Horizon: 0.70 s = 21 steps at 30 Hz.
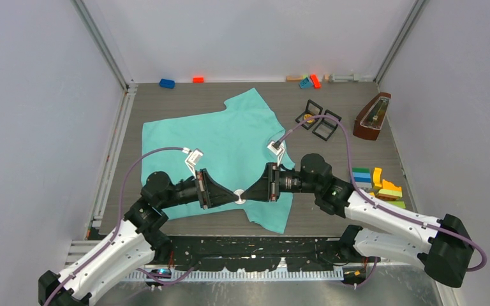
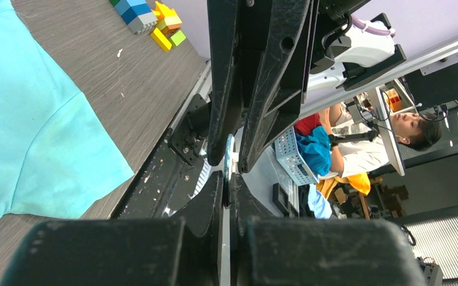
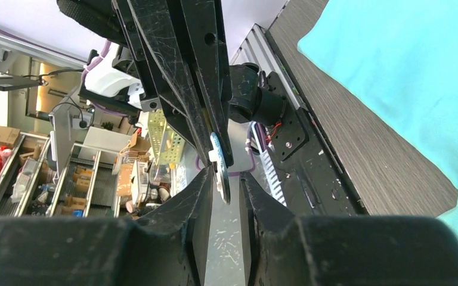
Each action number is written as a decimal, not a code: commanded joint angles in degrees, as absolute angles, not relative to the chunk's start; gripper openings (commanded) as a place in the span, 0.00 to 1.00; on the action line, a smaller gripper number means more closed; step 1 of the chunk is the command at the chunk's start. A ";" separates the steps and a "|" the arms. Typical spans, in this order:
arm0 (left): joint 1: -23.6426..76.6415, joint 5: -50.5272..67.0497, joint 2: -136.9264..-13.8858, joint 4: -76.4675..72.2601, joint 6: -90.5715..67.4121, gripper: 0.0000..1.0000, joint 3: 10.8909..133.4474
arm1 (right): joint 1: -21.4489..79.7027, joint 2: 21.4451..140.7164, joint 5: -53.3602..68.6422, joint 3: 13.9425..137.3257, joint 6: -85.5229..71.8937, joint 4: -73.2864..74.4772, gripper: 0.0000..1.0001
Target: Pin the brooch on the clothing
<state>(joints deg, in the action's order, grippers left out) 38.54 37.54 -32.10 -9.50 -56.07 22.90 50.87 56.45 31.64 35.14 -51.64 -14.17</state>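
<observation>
Left tool (image 2: 226, 182) tight on brooch (image 2: 229, 156)

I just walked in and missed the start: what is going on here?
The two arms meet tip to tip above the near part of the turquoise T-shirt, with a small round brooch between them. The left gripper is shut on it; the right gripper has its jaws slightly apart around it. Nothing is pinned yet.

Top view: brooch (image 1: 240, 196) shows only as a pale speck between left tool (image 1: 235, 195) and right tool (image 1: 246, 193); face and pin too small to read. A band of the T-shirt (image 1: 230, 137) lies hidden under both arms. Wrist views: brooch seen edge-on, clasp not visible. T-shirt cut off by left edge in left wrist view, by right edge in right wrist view.
</observation>
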 commanded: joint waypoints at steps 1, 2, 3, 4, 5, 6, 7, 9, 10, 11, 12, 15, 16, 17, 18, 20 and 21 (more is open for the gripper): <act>38.50 37.62 -31.36 -11.76 -55.28 0.00 23.03 | 50.80 56.97 33.13 36.12 -52.85 -19.03 0.28; 38.56 37.62 -31.44 -11.82 -55.28 0.00 23.09 | 50.80 57.01 33.09 36.12 -52.89 -19.05 0.28; 38.50 37.62 -31.44 -11.86 -55.28 0.00 23.11 | 50.80 57.10 32.93 36.12 -52.90 -19.02 0.27; 38.50 37.69 -31.54 -11.94 -55.28 0.00 23.18 | 50.80 57.20 32.66 36.12 -52.86 -18.84 0.26; 38.50 37.77 -31.55 -12.02 -55.28 0.00 23.20 | 50.80 57.32 32.50 36.19 -52.72 -18.65 0.25; 38.50 37.91 -31.51 -12.16 -55.28 0.00 23.20 | 50.80 57.40 32.21 36.24 -52.60 -18.24 0.21; 38.50 37.96 -31.48 -12.28 -55.28 0.00 23.28 | 50.80 57.70 32.10 36.29 -52.39 -18.09 0.19; 38.51 38.03 -31.50 -12.39 -55.28 0.00 23.36 | 50.80 58.27 31.82 36.22 -52.05 -17.77 0.17; 38.50 38.05 -31.53 -12.44 -55.28 0.00 23.38 | 50.80 58.53 31.69 36.22 -51.82 -17.36 0.15; 38.52 38.13 -31.54 -12.54 -55.28 0.00 23.44 | 50.80 59.02 31.53 36.17 -51.45 -17.16 0.13; 38.53 38.19 -31.55 -12.56 -55.34 0.00 23.46 | 50.80 59.62 31.09 36.10 -51.21 -16.57 0.13; 38.50 38.35 -31.70 -12.70 -55.37 0.00 23.60 | 50.80 60.86 30.19 36.12 -49.99 -15.41 0.10; 38.50 38.44 -31.80 -12.74 -55.37 0.00 23.68 | 50.80 61.53 29.81 36.17 -49.82 -15.08 0.09; 38.50 38.56 -32.02 -12.87 -55.33 0.00 23.71 | 50.80 61.92 29.67 36.24 -49.63 -15.05 0.09; 38.50 38.72 -32.19 -13.02 -55.37 0.00 23.73 | 50.84 62.59 29.35 36.27 -49.56 -15.08 0.09; 38.50 38.84 -32.53 -13.32 -55.31 0.00 23.73 | 50.88 63.70 28.89 36.56 -49.38 -15.22 0.08; 38.50 38.92 -32.74 -13.54 -55.41 0.00 23.73 | 50.93 64.06 28.78 36.69 -49.25 -15.34 0.08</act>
